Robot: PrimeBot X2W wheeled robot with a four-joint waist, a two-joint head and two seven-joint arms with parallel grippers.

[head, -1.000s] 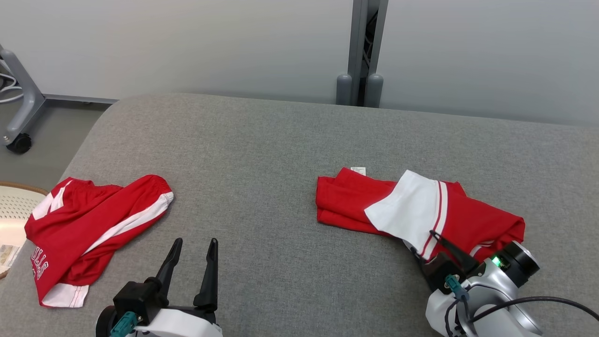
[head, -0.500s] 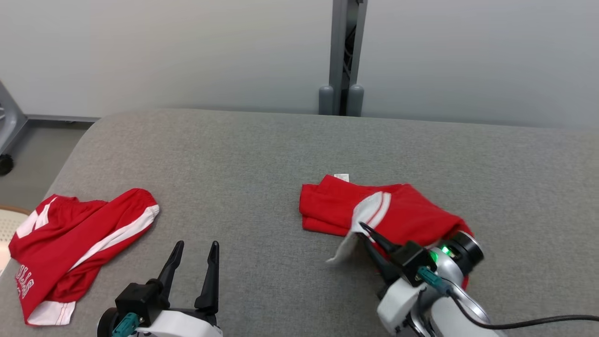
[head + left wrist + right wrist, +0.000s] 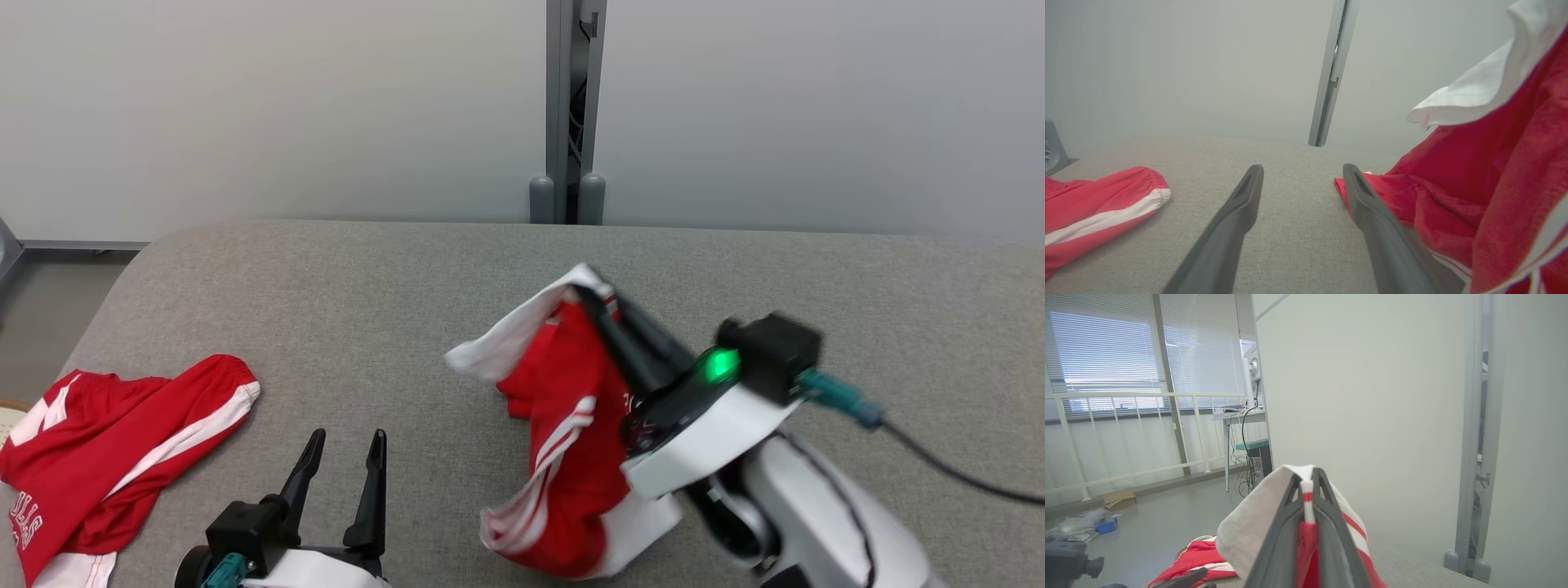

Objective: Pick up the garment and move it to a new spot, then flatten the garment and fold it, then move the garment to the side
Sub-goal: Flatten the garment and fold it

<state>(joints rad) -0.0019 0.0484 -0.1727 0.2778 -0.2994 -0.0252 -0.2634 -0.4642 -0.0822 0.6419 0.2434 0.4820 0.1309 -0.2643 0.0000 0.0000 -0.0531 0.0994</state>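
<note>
The right hand (image 3: 600, 300) was clamped on the garment (image 3: 571, 457). In the right wrist view its two dark fingers (image 3: 1284, 539) were pressed together on a thin pinch of white and red cloth, with the right hand's tips (image 3: 1307, 475) closed over the hem. The garment was red, with a broad white panel and thin white stripes running down it. It hung from the fingertips in a loose, crumpled drape in front of the grey post (image 3: 567, 106), slightly to the post's right. Its white edge flared out toward the post's left side. The arm and the cloth were blurred in the head view. In the left wrist view the garment (image 3: 1494, 183) had its lower red folds lying on the grey fabric worktop (image 3: 367, 286) while the upper part was held up off it.

The left hand (image 3: 347, 437) was well to the left of the post, at the near edge of the worktop. Its fingers were apart with nothing between them, and the grey cloth surface showed through the gap in front of the left hand (image 3: 1302, 169).

There were two red garments. The second garment (image 3: 106, 441) lay rumpled on the worktop far to the left of the post. It was red with a white side stripe, a gathered waistband and white lettering near its lower end. It touched neither hand.
</note>
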